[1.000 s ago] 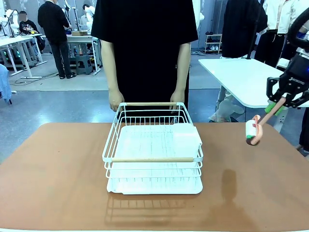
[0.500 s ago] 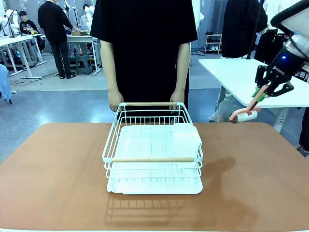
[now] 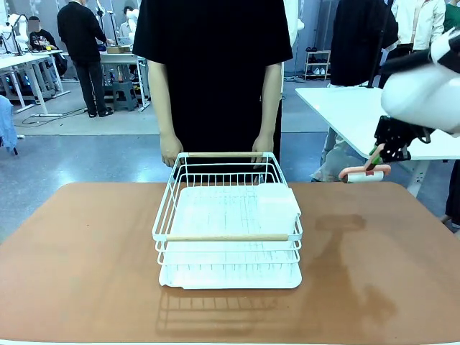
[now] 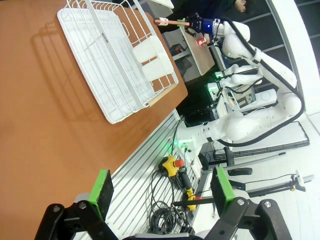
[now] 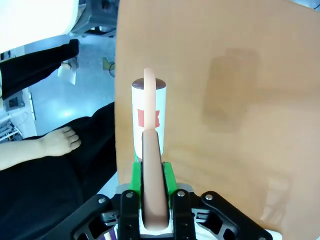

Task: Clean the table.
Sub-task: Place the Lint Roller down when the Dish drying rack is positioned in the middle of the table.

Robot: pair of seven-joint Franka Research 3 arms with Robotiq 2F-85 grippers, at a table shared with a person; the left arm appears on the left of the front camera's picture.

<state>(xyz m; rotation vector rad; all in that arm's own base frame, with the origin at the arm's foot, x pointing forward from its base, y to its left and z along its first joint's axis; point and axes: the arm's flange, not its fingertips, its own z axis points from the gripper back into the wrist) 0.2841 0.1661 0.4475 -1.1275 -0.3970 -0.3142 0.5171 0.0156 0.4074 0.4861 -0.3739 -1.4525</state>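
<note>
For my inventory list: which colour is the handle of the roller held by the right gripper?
Salmon-pink handle; the right wrist view shows it best.

The place was a robotics laboratory set in a large open hall. A broad reddish-brown table with rounded corners (image 3: 86, 273) was flanked by white jointed robot arms (image 4: 260, 55) mounted on pedestal bases, and a grooved aluminium mounting plate (image 4: 150, 170) was fixed along the table's near edge. A tangle of black cables (image 4: 167, 217) and a yellow box with a red stop button (image 4: 170, 165) were seen lying on that plate. Beyond the far edge, a polished grey floor (image 3: 79, 154) was laid out with white workbenches (image 3: 21, 68) at which people in dark clothes (image 3: 83, 50) were gathered, and a second white table (image 3: 359, 118) was placed to the right.
</note>
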